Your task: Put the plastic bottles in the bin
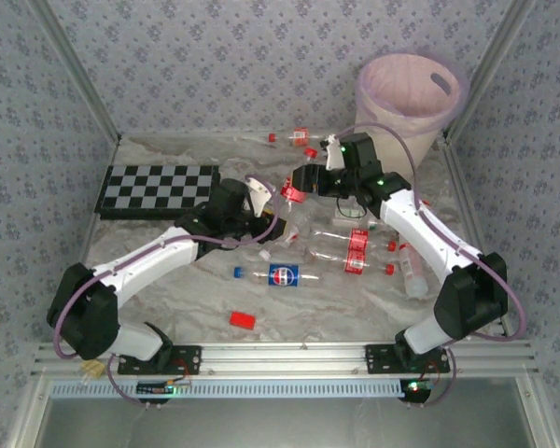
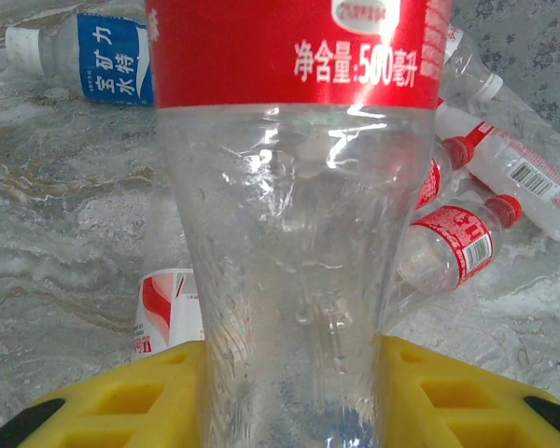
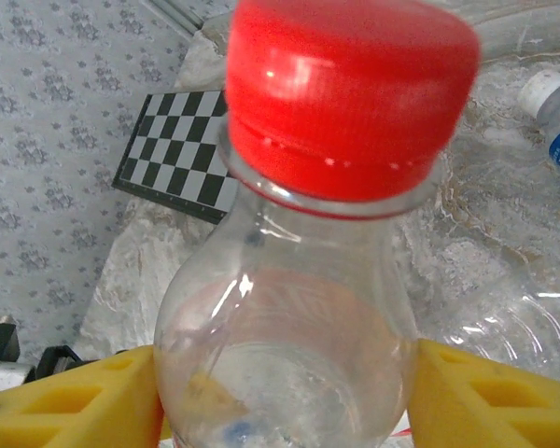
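My left gripper (image 1: pixel 264 220) (image 2: pixel 294 373) is shut on a clear plastic bottle (image 2: pixel 294 233) with a red label, its yellow fingers (image 2: pixel 121 401) pressed against the lower body. My right gripper (image 1: pixel 305 180) (image 3: pixel 285 373) is closing on another clear bottle (image 3: pixel 289 308) just below its red cap (image 3: pixel 350 89) (image 1: pixel 290 192), which points toward the left arm. Several more bottles lie on the grey marbled table top, among them a blue-labelled one (image 1: pixel 282 275) and red-labelled ones (image 1: pixel 355 241). The cream bin (image 1: pixel 411 93) with a pink liner stands at the back right, behind the right gripper.
A checkerboard (image 1: pixel 159 189) lies at the back left. A small flat red block (image 1: pixel 243 319) sits near the front edge. More bottles rest by the back wall (image 1: pixel 299 137) and beside the right arm (image 1: pixel 413 275). Patterned walls close in three sides.
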### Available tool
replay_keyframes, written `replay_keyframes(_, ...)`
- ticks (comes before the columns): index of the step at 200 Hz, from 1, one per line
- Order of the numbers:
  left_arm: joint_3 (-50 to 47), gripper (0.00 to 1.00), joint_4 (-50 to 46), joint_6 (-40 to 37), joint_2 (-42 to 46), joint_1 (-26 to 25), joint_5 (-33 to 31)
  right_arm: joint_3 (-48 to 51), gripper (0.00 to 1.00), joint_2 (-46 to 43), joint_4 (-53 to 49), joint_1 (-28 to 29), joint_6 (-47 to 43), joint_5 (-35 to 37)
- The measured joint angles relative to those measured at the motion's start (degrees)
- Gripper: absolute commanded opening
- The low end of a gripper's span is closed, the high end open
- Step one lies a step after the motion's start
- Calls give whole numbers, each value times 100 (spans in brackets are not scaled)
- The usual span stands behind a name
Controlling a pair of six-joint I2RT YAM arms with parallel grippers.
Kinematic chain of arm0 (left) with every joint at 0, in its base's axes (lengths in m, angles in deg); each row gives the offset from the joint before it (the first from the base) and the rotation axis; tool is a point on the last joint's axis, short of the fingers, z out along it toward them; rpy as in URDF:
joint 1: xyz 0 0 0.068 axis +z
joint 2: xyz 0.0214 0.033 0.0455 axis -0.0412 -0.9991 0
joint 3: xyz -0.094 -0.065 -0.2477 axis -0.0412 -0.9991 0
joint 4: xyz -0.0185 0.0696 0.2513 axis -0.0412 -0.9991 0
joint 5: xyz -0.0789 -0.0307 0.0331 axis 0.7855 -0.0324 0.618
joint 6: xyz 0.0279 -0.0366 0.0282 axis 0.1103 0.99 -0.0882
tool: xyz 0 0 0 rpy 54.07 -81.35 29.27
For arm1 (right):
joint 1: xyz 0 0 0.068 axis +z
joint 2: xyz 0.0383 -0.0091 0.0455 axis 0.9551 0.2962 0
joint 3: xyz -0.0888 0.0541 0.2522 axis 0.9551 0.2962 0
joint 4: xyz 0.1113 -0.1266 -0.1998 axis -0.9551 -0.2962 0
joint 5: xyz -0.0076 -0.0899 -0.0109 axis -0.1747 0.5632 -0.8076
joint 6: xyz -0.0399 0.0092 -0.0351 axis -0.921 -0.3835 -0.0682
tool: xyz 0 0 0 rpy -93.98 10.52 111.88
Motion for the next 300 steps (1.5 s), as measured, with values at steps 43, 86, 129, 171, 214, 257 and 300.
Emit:
replay_keyframes(43, 7, 47, 2, 57, -15, -35, 9, 0, 54, -4, -92, -28, -31, 24)
replay_keyframes(86, 7, 79, 0, 68, 31, -66, 33, -72, 49, -120, -219, -98, -118, 46)
replay_keyframes(129, 7, 96, -66, 129, 363, -87, 7, -691, 47, -363, -573, -417, -463, 376)
replay_keyframes(171, 7, 97, -210, 133, 662, -87, -98, -1504, 43, -710, -798, -1292, -914, 925)
replay_keyframes(214, -7, 97, -391, 151, 662, -87, -234, -2138, 41, -822, -590, -2529, -992, 1434)
replay_keyframes(257, -9, 97, -468, 153, 660, -87, -273, -2343, 39, -402, 431, -3405, -868, 2015)
replay_keyframes(300, -44, 97, -450, 216, 660, -87, -269, -2964, 39, 632, 809, -3558, -927, 2312)
